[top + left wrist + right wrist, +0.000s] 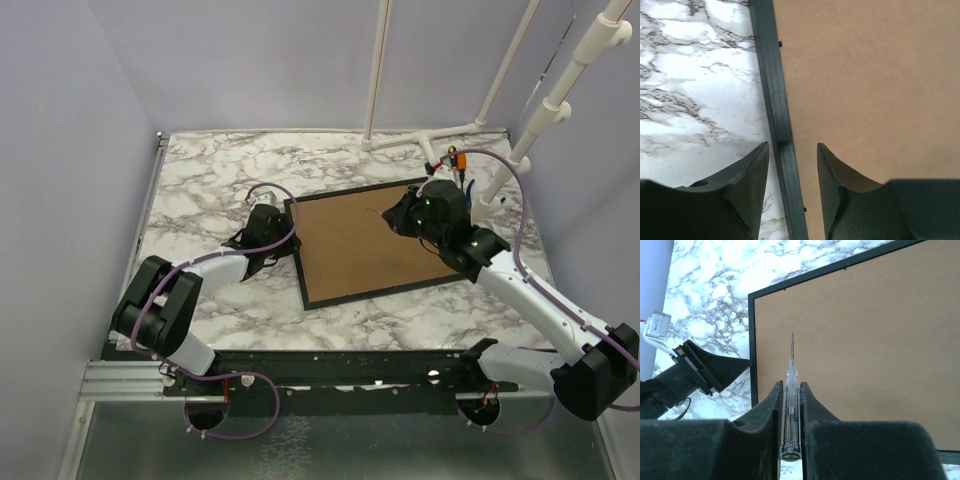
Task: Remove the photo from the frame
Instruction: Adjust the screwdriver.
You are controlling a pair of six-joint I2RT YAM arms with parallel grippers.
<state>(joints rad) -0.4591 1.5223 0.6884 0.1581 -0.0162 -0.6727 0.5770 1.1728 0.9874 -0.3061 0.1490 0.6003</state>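
The frame lies face down on the marble table, brown fibreboard back up inside a thin black border. The photo is hidden under the backing. My left gripper is open at the frame's left edge; in the left wrist view its jaws straddle the black border, one finger over the marble, the other over the backing. My right gripper is above the backing's right part, shut on a clear-handled screwdriver. Its thin tip points across the board towards the left border.
A white pipe stand rises at the back right, with a small orange part just behind my right wrist. Purple walls close in the left and the back. A metal rail runs along the table's left edge.
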